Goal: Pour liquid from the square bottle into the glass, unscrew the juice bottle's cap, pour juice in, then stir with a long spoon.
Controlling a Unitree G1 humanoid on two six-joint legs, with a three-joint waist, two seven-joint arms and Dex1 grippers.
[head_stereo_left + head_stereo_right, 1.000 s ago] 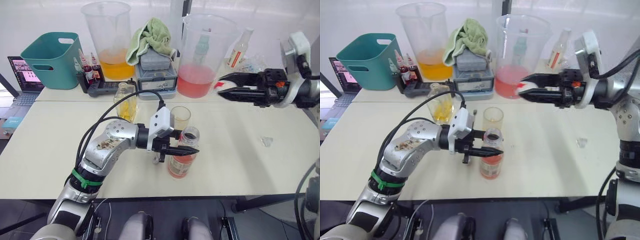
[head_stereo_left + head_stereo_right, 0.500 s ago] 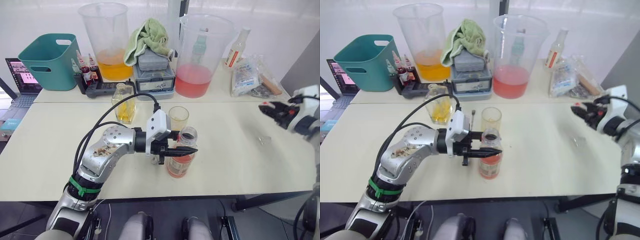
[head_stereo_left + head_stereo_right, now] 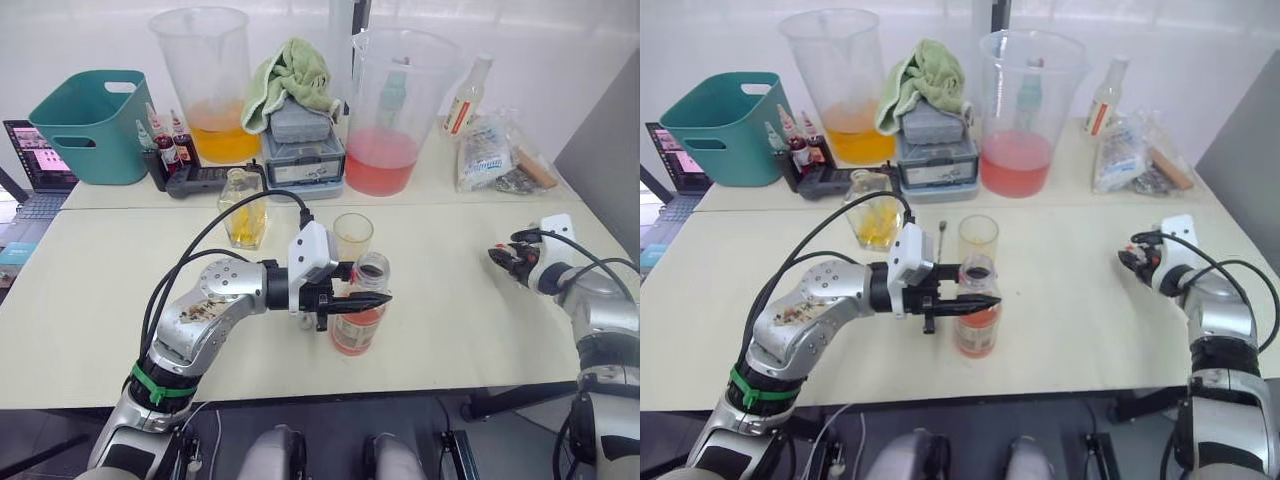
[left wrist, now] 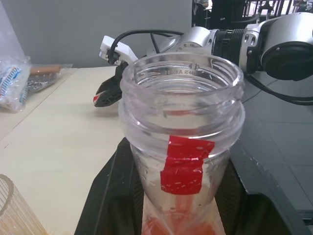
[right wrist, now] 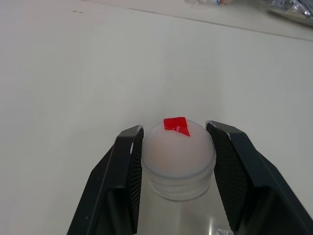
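Observation:
The juice bottle (image 3: 358, 330) stands uncapped near the table's front edge, with orange-red juice in its lower part. My left gripper (image 3: 380, 298) is shut around its neck (image 4: 182, 122). Just behind it stands the glass (image 3: 353, 233). Further back left is the square bottle (image 3: 246, 210) with yellow liquid. Far right, my right gripper (image 3: 500, 257) is low over the table, shut on the white cap (image 5: 178, 154), which has red tape on top. A thin rod end (image 3: 941, 232), possibly the long spoon, shows behind my left wrist.
Along the back stand a teal bin (image 3: 90, 120), a beaker of orange liquid (image 3: 212, 80), a grey box stack under a green towel (image 3: 305, 130), a beaker of pink liquid (image 3: 400, 110), dropper bottles (image 3: 165, 135) and packets (image 3: 490, 150). A laptop (image 3: 35, 160) is far left.
My right arm has swung from high over the back of the table out to the right and down near the tabletop, still with the cap. The left gripper has kept its hold on the bottle.

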